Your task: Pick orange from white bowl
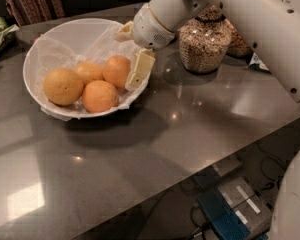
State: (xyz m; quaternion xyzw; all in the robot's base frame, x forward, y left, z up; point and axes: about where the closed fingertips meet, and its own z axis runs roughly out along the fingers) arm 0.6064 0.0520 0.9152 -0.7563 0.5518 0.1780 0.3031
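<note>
On glossy grey countertop [190, 134], white bowl [65, 24], gripper [130, 59] at its rim

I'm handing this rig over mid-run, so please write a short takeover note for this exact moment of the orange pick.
End effector: open, holding nothing, at the right rim of the white bowl, one finger right beside the orange.
Orange: in the bowl, at its right side, next to three other oranges.
Done: end effector is positioned at the bowl; no grasp yet.
Left: close on the orange and lift it out over the rim.
</note>
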